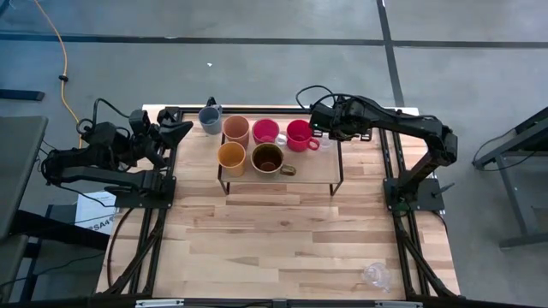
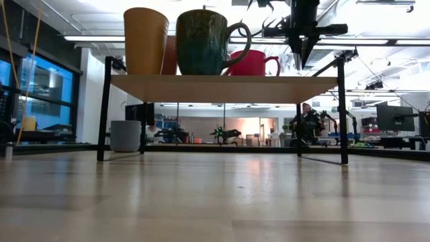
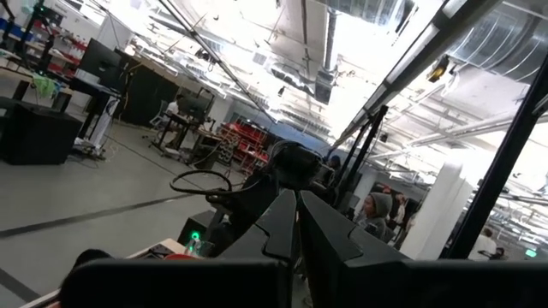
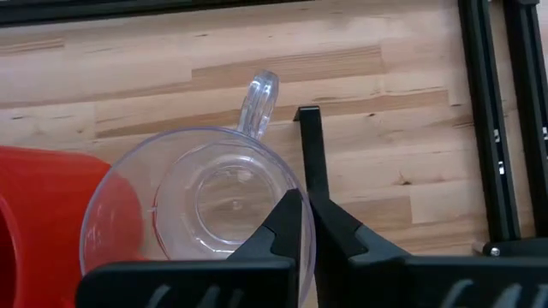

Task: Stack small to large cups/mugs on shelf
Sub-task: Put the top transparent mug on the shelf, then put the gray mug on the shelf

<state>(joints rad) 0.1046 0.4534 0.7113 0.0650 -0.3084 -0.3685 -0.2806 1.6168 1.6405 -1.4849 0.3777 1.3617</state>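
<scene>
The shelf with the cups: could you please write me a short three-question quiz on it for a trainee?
1. True or false: the grey-blue mug stands on the shelf.
2. Which stands alone on the table, far from the shelf? A) clear glass cup B) dark-brown mug C) peach tumbler
3. Fill in: the right gripper, over the second glass cup beside the red cup, is ____.

Key: 1 false, it stands on the table; 2 A; 3 shut.
</scene>
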